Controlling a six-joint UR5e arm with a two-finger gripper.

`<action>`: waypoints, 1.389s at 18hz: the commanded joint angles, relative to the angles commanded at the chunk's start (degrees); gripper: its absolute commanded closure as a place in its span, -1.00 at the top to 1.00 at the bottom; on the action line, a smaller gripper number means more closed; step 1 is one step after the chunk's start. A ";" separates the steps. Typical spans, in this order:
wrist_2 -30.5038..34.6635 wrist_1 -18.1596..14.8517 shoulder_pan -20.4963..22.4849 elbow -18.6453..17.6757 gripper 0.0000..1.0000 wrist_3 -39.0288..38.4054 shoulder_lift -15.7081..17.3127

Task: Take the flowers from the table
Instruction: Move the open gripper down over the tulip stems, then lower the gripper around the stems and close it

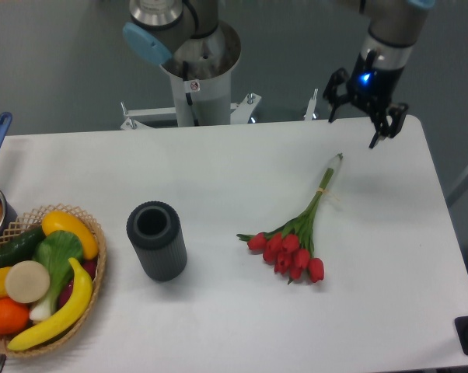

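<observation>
Tool (357, 118) open, empty, hanging above surface (218, 171) beyond stem tips. Flowers (300, 233) flat. Recommended: descend over banded stems, jaws straddling crosswise.

red flowers (288, 252) — white table (218, 163)

Plain grey-green floor (63, 70) lies evenly lit behind.
</observation>
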 joint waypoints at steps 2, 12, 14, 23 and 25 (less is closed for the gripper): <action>-0.09 0.17 -1.14 -0.26 1.00 -2.63 -1.50; 0.09 10.46 -4.49 -5.18 1.00 -8.62 -8.00; 0.09 10.46 -4.57 -5.36 1.00 -9.23 -9.15; 0.44 10.98 -5.45 -3.95 1.00 -10.47 -13.28; 0.44 10.72 -5.45 -3.96 1.00 -10.64 -13.54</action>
